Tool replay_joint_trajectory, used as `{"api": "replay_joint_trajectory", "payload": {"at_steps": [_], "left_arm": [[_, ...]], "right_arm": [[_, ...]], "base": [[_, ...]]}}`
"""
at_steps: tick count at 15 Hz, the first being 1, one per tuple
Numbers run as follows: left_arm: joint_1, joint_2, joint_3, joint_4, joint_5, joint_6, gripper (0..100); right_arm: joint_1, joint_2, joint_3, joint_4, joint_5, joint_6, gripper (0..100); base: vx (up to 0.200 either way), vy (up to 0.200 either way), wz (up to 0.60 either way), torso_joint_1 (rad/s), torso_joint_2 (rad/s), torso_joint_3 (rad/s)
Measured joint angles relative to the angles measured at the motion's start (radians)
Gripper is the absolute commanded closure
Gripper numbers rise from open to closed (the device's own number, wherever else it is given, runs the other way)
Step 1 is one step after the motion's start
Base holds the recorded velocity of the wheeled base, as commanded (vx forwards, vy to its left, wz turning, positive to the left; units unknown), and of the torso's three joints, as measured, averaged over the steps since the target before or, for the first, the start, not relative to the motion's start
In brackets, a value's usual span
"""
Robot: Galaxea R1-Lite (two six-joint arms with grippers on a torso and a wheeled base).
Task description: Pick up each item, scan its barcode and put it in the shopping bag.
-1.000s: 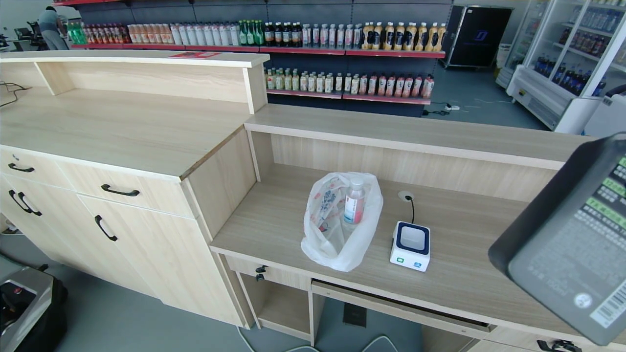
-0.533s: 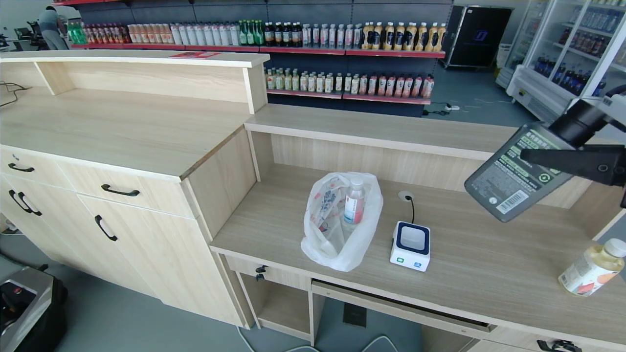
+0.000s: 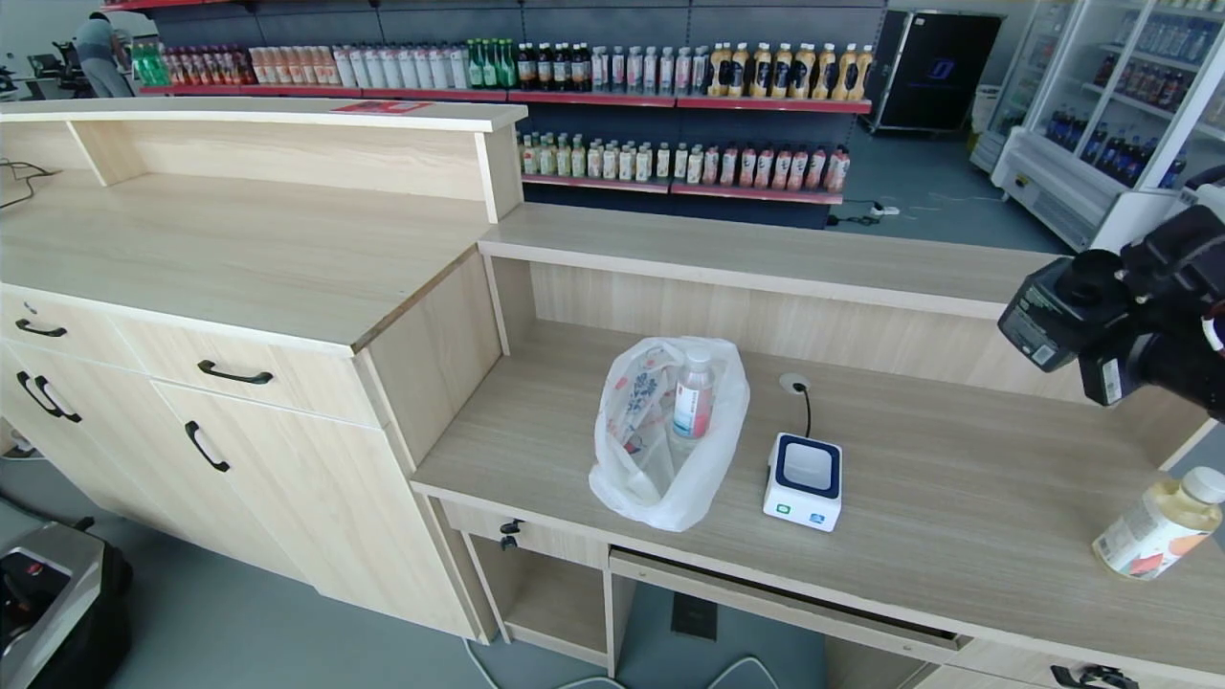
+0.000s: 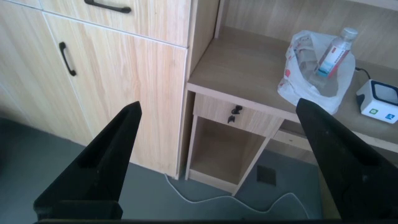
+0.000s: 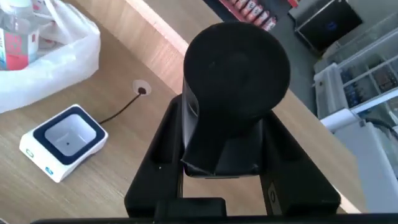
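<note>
Bottle (image 3: 1045, 323), dark, clamped in R gripper (image 5: 225, 160), up over counter (image 3: 943, 483), right of scanner (image 3: 804, 478). Head view adds juice bottle (image 3: 1158, 526) standing at counter's R end, bag (image 3: 670, 440) just left of scanner w/ clear bottle (image 3: 695, 394) inside. L wrist view: L gripper (image 4: 217, 109) jaws apart, high, facing cabinet (image 4: 124, 74).

wood counter (image 3: 239, 249) | drink shelves (image 3: 593, 86) | fridge (image 3: 1101, 124) | grey floor (image 3: 919, 182)

Bare counter (image 3: 957, 498) runs from the scanner (image 3: 804, 478) toward 3 o'clock, up to a juice bottle (image 3: 1158, 526). The bag (image 3: 660, 450) crowds the scanner's 9 o'clock, and its cable (image 3: 807, 413) lies at 12. At 2 o'clock, above the counter, the right gripper (image 3: 1091, 330) clamps a dark bottle (image 3: 1038, 321).
</note>
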State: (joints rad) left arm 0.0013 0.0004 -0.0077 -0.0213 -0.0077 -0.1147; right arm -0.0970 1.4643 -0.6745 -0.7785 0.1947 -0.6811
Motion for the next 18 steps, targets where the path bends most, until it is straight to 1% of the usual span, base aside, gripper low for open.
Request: {"api": "replay_joint_trajectory", "payload": {"at_steps": [1,2,4,6,7,9,12,15,16,18], "left_arm": [[0.0,0.0,0.0,0.0,0.0,0.0,0],[0.0,0.0,0.0,0.0,0.0,0.0,0],[0.0,0.0,0.0,0.0,0.0,0.0,0],[0.001,0.0,0.0,0.0,0.0,0.0,0],[0.0,0.0,0.0,0.0,0.0,0.0,0],[0.0,0.0,0.0,0.001,0.0,0.0,0],[-0.002,0.0,0.0,0.001,0.0,0.0,0],[-0.001,0.0,0.0,0.0,0.0,0.0,0],[-0.001,0.0,0.0,0.0,0.0,0.0,0],[0.0,0.0,0.0,0.0,0.0,0.0,0]], "right_arm": [[-0.01,0.044,0.014,-0.055,0.001,-0.059,100],[-0.019,0.09,0.028,-0.104,0.004,-0.113,100],[-0.038,0.167,0.05,-0.171,0.034,-0.157,100],[-0.069,0.249,0.07,-0.256,0.073,-0.242,100],[-0.083,0.288,0.083,-0.29,0.121,-0.287,100],[-0.129,0.357,0.096,-0.354,0.227,-0.389,100],[-0.207,0.446,0.102,-0.383,0.417,-0.578,100],[-0.24,0.521,0.087,-0.39,0.561,-0.719,100],[-0.245,0.54,0.083,-0.388,0.597,-0.745,100],[-0.254,0.573,0.082,-0.386,0.635,-0.752,100]], "base": [[0.0,0.0,0.0,0.0,0.0,0.0],[0.0,0.0,0.6,-0.002,0.0,-0.002],[0.0,0.0,0.6,0.002,0.0,0.0],[0.0,0.0,0.6,0.005,0.0,0.0],[0.0,0.0,0.6,0.012,0.01,-0.002],[0.0,0.0,0.0,0.0,0.0,0.0],[0.0,0.0,0.0,0.0,0.0,0.0],[0.0,0.0,0.0,0.0,0.0,0.0],[0.0,0.0,0.0,0.0,0.0,0.0],[0.0,0.0,0.0,0.0,0.0,0.0]]}}
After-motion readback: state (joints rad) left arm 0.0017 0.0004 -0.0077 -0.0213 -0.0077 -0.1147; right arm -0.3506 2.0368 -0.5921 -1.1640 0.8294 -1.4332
